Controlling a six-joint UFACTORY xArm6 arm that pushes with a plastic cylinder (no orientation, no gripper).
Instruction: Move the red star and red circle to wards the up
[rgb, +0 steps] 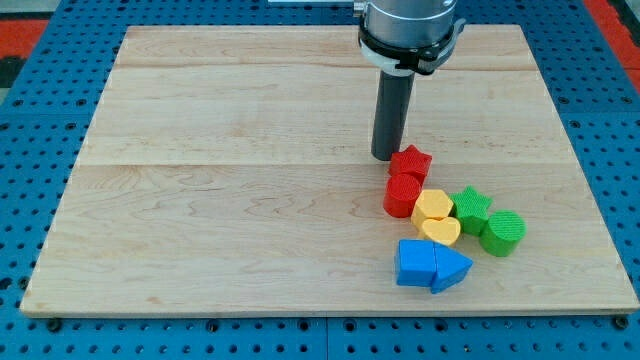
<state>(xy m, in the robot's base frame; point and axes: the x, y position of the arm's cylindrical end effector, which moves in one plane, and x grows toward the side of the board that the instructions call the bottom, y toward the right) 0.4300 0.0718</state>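
The red star (411, 162) lies right of the board's centre. The red circle (402, 194) sits just below it, touching it. My tip (384, 156) rests on the board just left of the red star's upper edge, very close to or touching it, and above the red circle. The rod rises straight up to the arm's grey end at the view's top.
Below and right of the red pair are two yellow blocks (434, 207) (440, 231), a green star (470, 207), a green circle (503, 232), a blue cube (414, 262) and a blue triangle (449, 267). The wooden board (220, 180) lies on a blue perforated table.
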